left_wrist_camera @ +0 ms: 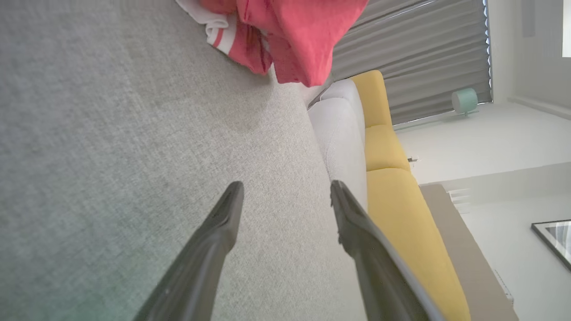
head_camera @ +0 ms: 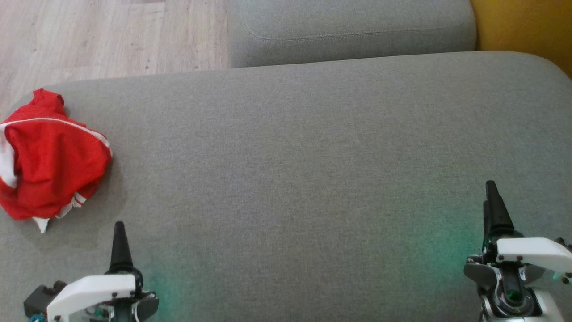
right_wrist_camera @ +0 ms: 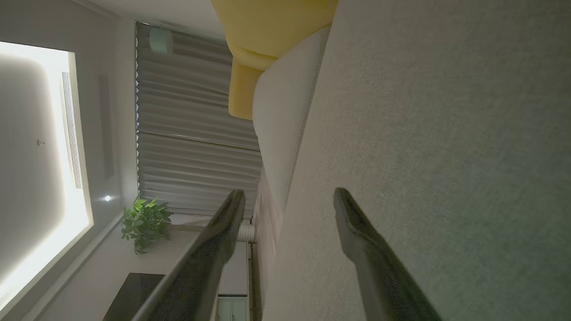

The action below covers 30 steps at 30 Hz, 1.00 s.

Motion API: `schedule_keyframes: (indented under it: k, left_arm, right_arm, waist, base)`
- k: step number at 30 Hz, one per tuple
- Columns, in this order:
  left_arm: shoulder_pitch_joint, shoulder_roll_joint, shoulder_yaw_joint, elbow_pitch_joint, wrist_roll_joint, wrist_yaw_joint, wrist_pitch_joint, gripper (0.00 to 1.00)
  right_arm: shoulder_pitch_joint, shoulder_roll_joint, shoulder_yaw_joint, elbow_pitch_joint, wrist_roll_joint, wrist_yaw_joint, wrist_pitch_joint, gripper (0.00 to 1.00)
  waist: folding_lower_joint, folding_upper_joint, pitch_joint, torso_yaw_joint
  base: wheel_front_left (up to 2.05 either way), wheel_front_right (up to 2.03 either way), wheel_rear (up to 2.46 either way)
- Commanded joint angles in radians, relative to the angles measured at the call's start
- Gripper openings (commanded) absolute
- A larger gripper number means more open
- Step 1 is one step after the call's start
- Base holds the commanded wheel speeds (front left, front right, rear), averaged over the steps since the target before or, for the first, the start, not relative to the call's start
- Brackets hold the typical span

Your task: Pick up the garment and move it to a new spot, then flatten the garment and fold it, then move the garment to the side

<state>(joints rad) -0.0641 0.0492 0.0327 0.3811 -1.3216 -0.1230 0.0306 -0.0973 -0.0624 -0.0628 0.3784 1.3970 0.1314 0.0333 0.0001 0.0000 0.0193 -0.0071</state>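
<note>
A crumpled red garment point(head_camera: 49, 161) with white stripes lies at the far left edge of the grey cushion point(head_camera: 304, 156). The same garment point(left_wrist_camera: 290, 35) hangs into the top of the left wrist view, well beyond the fingertips. My left gripper point(head_camera: 119, 243) hovers low over the cushion, to the right of and nearer than the garment, open with nothing between its fingers point(left_wrist_camera: 223, 218). My right gripper point(head_camera: 491, 201) is far off at the lower right, also open and empty, its fingers point(right_wrist_camera: 357, 223) spread above bare cushion.
A second grey cushion point(head_camera: 348, 27) sits behind, with a yellow cushion point(head_camera: 523, 27) at the back right. Wooden floor point(head_camera: 98, 36) lies beyond the cushion's left and far edges. A grey curtain point(right_wrist_camera: 192, 133) and a potted plant point(right_wrist_camera: 145, 223) stand in the room.
</note>
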Motion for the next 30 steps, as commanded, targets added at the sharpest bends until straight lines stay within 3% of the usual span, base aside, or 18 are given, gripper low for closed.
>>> schedule_keyframes:
  k: [1,30]
  left_arm:
    - [-0.065,0.018,0.004,-0.026,0.041,0.000,-0.013,1.00]
    - [-0.113,0.024,-0.049,0.045,0.460,0.026,-0.096,1.00]
  right_arm:
    - [-0.062,-0.019,0.012,-0.027,-0.031,0.000,-0.015,1.00]
    - [-0.127,-0.016,0.083,0.034,-0.435,0.000,-0.097,1.00]
  waist:
    - [-0.0001,0.0000,0.000,0.000]
    - [-0.0001,0.0000,0.008,-0.007]
  base:
    - [0.00,0.00,0.00]
    - [0.00,0.00,0.00]
